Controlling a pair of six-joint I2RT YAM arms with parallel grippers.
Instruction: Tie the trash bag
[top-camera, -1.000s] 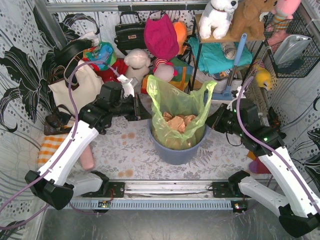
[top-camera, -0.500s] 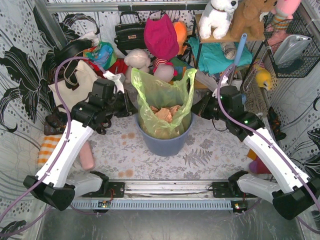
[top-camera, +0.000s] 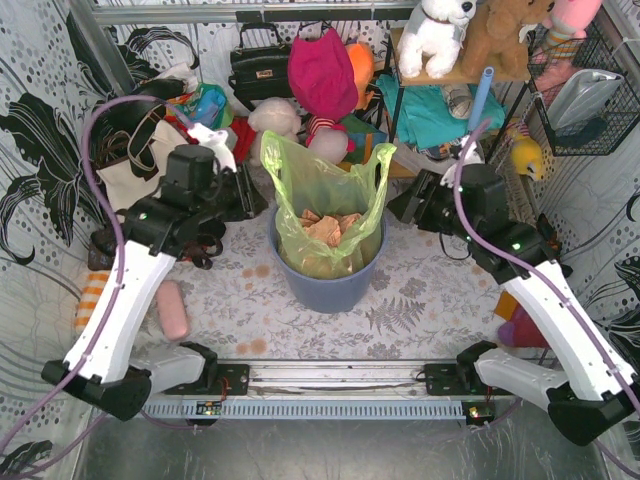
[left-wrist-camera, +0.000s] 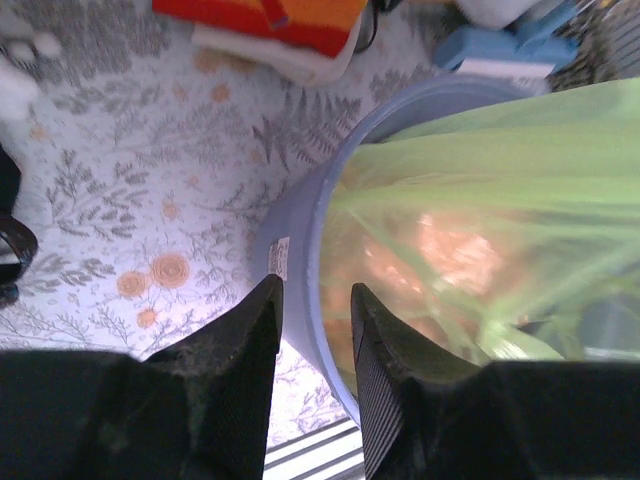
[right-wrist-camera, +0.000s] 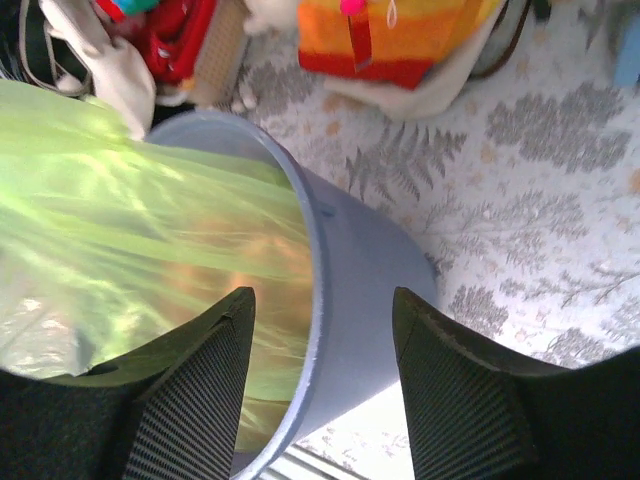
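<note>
Trash bag (top-camera: 325, 190) stands in the blue-grey bin (top-camera: 330, 290), mid-counter. Only the wrist views show jaws: left gripper (left-wrist-camera: 313, 286) narrowly parted, right gripper (right-wrist-camera: 322, 295) spread wide, both empty.

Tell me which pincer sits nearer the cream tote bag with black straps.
Left. The left pincer hangs beside the tote bag, at the left side of the bin; the right pincer is beyond the bin, at its right side.

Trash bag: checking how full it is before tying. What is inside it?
Inside the trash bag lies crumpled tan paper, seen through its open mouth. Anything beneath the paper is covered.
</note>
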